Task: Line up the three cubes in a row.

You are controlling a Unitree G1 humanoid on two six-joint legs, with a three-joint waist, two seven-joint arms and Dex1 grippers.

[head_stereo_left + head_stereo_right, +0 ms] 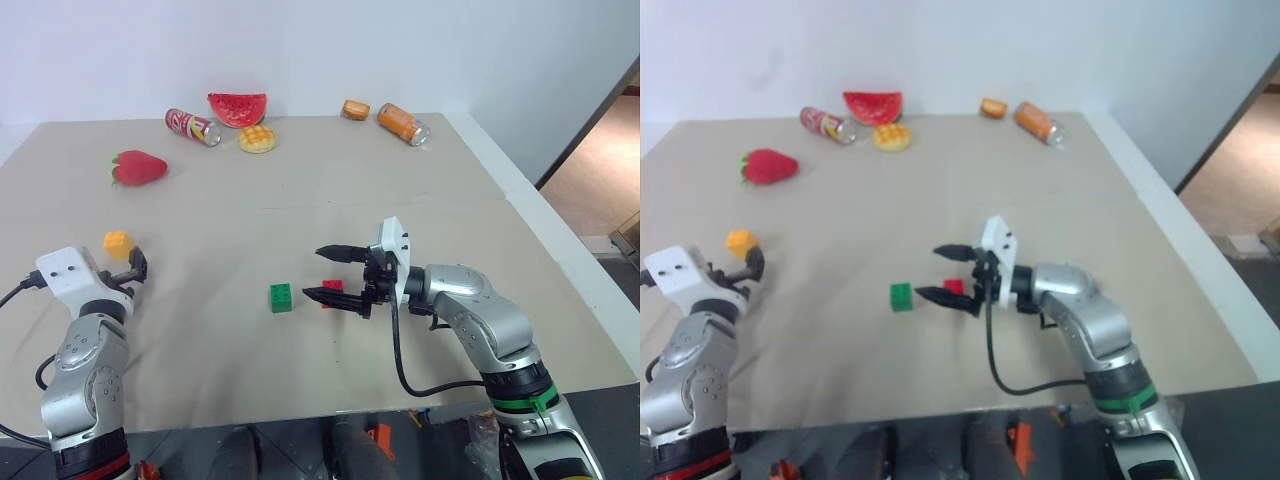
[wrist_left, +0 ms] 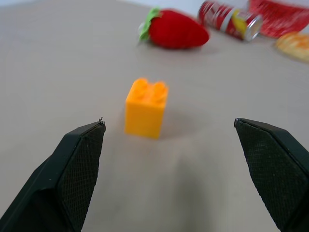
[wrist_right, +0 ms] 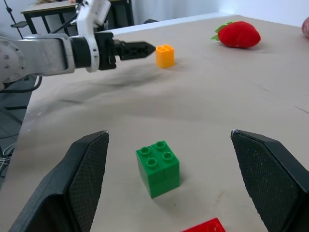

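Left eye view: both grippers gape empty, left gripper [image 1: 133,268] facing the orange cube [image 1: 117,242], right gripper [image 1: 335,274] straddling the red cube [image 1: 332,288] beside green cube [image 1: 281,297].

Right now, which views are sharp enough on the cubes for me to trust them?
Left wrist view: orange-yellow cube slightly soft, strawberry and can behind it blurrier. Right wrist view: green cube crisp with a soft shadow, red cube cut off at the edge. Left eye view: even light, no glare.
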